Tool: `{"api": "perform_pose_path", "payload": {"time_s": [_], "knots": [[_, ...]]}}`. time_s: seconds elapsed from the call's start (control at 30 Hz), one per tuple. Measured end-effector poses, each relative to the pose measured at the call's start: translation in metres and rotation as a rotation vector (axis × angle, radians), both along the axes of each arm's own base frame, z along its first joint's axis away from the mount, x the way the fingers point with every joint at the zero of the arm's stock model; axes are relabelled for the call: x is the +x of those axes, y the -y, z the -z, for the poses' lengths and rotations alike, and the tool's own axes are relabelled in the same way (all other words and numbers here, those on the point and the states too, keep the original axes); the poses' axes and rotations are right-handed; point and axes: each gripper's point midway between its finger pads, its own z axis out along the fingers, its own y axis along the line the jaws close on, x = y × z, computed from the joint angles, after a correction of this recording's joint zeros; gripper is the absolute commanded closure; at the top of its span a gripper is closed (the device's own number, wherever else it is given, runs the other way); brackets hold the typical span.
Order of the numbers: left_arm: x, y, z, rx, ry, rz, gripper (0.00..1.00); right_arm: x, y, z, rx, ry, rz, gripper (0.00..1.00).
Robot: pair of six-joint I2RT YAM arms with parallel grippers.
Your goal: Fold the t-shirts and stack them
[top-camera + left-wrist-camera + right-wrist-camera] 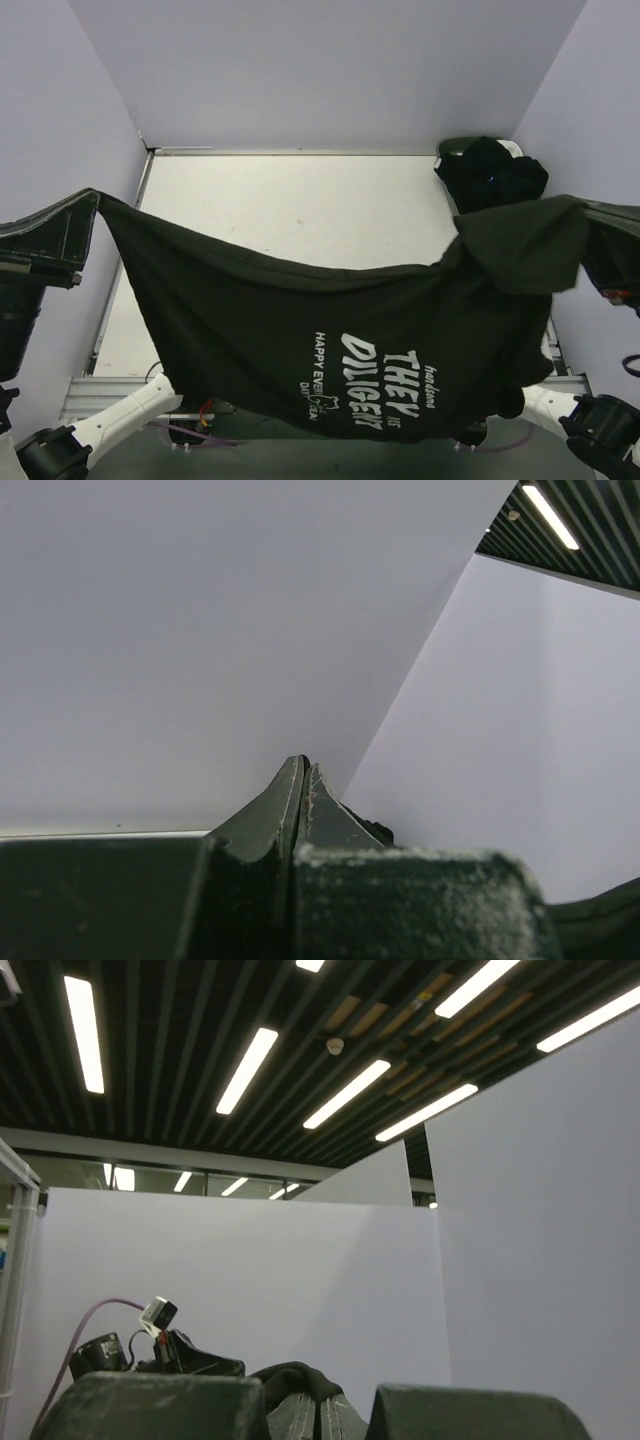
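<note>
At the left edge of the top view, we see the left gripper (94, 197) raised high above the table (300, 200), with its jaws pinched tight on one corner of the shirt (300, 330). From the left wrist, its fingers (290, 800) meet in a thin seam with no gap between them, set against bare pale walls.

From that corner the shirt runs rightward as a wide black sheet stretched between the two arms. Its upper edge sags in a shallow curve over the middle of the table, and its lower part hangs toward the near edge, between the white arm sections there. White lettering (375, 385) sits on the near right part of the cloth and reads sideways from this view. No part of the shirt clearly lies flat on the table; we cannot tell whether its lowest edge touches anything.

Farther right, in the far right corner, a dark basket (450, 150) holds a black heap (495, 175) of cloth. Something white shows at its far rim, too small to name.

On the right, the shirt bunches into a thick fold that drapes over the right gripper (320, 1418). From the right wrist, its jaws are closed on that cloth, which humps up just above them.
</note>
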Motion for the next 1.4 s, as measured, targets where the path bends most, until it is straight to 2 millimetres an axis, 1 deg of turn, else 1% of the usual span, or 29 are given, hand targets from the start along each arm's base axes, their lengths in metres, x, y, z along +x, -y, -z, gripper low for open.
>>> {"api": "perform_pose_path", "payload": {"time_s": [0.07, 0.1, 0.17, 0.23, 0.3, 0.33, 0.4, 0.43, 0.47, 0.5, 0.57, 0.6, 0.67, 0.7, 0.73, 0.8, 0.9, 0.97, 1.0, 1.1, 1.2, 1.3, 1.4], "knots": [[0.008, 0.002, 0.003, 0.014, -0.013, -0.024, 1.00, 0.020, -0.016, 0.007, -0.031, -0.038, 0.010, 1.00], [0.014, 0.003, 0.007, 0.021, -0.024, -0.038, 1.00, 0.033, -0.025, 0.014, -0.050, -0.064, 0.023, 1.00], [0.029, 0.007, 0.021, 0.048, -0.059, -0.074, 1.00, 0.064, -0.044, 0.038, -0.105, -0.127, 0.067, 1.00], [0.050, 0.015, 0.041, 0.079, -0.106, -0.115, 1.00, 0.095, -0.059, 0.063, -0.159, -0.189, 0.126, 1.00], [0.076, 0.028, 0.070, 0.128, -0.168, -0.155, 1.00, 0.132, -0.073, 0.097, -0.224, -0.264, 0.213, 1.00], [0.089, 0.035, 0.087, 0.155, -0.205, -0.175, 1.00, 0.150, -0.080, 0.115, -0.258, -0.297, 0.255, 1.00], [0.117, 0.052, 0.125, 0.223, -0.286, -0.202, 1.00, 0.190, -0.087, 0.157, -0.328, -0.384, 0.346, 1.00], [0.131, 0.061, 0.145, 0.258, -0.326, -0.213, 1.00, 0.209, -0.086, 0.176, -0.355, -0.426, 0.386, 1.00], [0.140, 0.067, 0.162, 0.283, -0.356, -0.219, 1.00, 0.229, -0.082, 0.194, -0.365, -0.469, 0.429, 1.00], [0.154, 0.076, 0.185, 0.319, -0.400, -0.228, 1.00, 0.251, -0.078, 0.218, -0.376, -0.526, 0.469, 1.00], [0.172, 0.083, 0.221, 0.360, -0.467, -0.245, 1.00, 0.291, -0.060, 0.268, -0.395, -0.652, 0.554, 1.00], [0.183, 0.085, 0.244, 0.386, -0.514, -0.261, 1.00, 0.309, -0.051, 0.295, -0.404, -0.720, 0.585, 1.00], [0.201, 0.079, 0.281, 0.400, -0.590, -0.300, 1.00, 0.337, -0.031, 0.338, -0.406, -0.836, 0.642, 1.00], [0.209, 0.072, 0.299, 0.398, -0.629, -0.324, 1.00, 0.349, -0.023, 0.356, -0.402, -0.885, 0.660, 1.00], [0.218, 0.063, 0.315, 0.389, -0.666, -0.351, 1.00, 0.360, -0.014, 0.369, -0.390, -0.926, 0.679, 1.00], [0.235, 0.047, 0.341, 0.359, -0.732, -0.401, 1.00, 0.381, 0.001, 0.392, -0.373, -0.992, 0.709, 1.00], [0.267, 0.021, 0.373, 0.312, -0.829, -0.481, 1.00, 0.414, 0.017, 0.420, -0.363, -1.068, 0.743, 1.00], [0.290, 0.008, 0.388, 0.302, -0.878, -0.517, 1.00, 0.436, 0.020, 0.431, -0.356, -1.102, 0.743, 1.00], [0.302, 0.004, 0.392, 0.299, -0.893, -0.528, 1.00, 0.444, 0.020, 0.435, -0.355, -1.114, 0.738, 1.00], [0.334, -0.001, 0.400, 0.289, -0.909, -0.536, 1.00, 0.473, 0.013, 0.442, -0.346, -1.131, 0.710, 1.00], [0.363, -0.004, 0.401, 0.286, -0.911, -0.542, 1.00, 0.498, 0.003, 0.445, -0.337, -1.133, 0.683, 1.00], [0.395, -0.008, 0.401, 0.293, -0.904, -0.553, 1.00, 0.523, -0.005, 0.444, -0.330, -1.126, 0.670, 1.00], [0.422, -0.011, 0.408, 0.297, -0.911, -0.566, 1.00, 0.544, -0.013, 0.444, -0.324, -1.117, 0.666, 1.00]]}}
